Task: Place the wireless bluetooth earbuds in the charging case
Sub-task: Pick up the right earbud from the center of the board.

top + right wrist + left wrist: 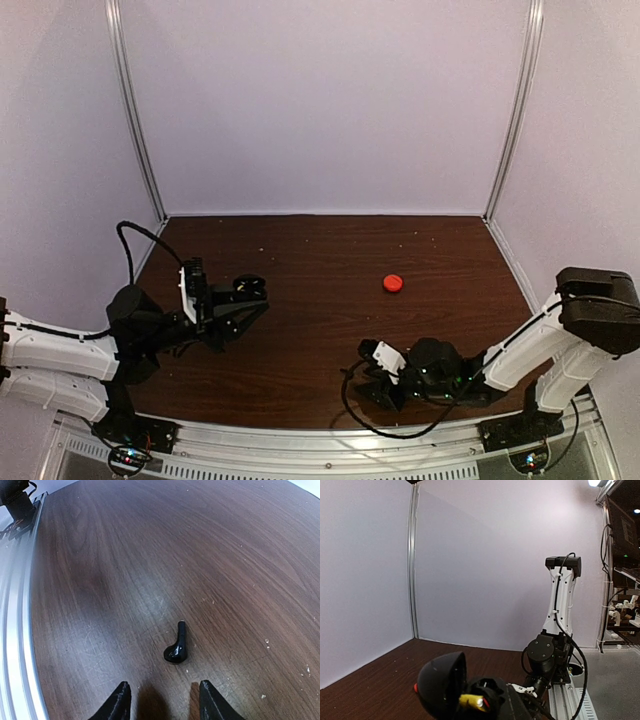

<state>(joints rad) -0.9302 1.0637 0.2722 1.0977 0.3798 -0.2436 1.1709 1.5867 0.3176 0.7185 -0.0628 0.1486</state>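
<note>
A black round charging case (pixel 442 680) with its lid swung open is held in my left gripper (pixel 245 297), lifted over the left part of the table. The case also shows in the top view (pixel 250 287). Something yellow and red (pixel 474 701) shows in its open base; I cannot tell what it is. One black earbud (pixel 177 647) with a short stem lies on the wood just ahead of my right gripper (pixel 162 705). That gripper is open and low over the table, with the earbud in line with the gap. The right gripper (pixel 375 388) is near the front edge; the earbud shows small and dark in the top view.
A small round red object (pixel 393 283) lies on the dark wooden table (pixel 320 250) at centre right; its edge peeks out behind the case lid (pixel 415 687). An aluminium rail (pixel 15 605) runs along the front edge. White walls close in three sides.
</note>
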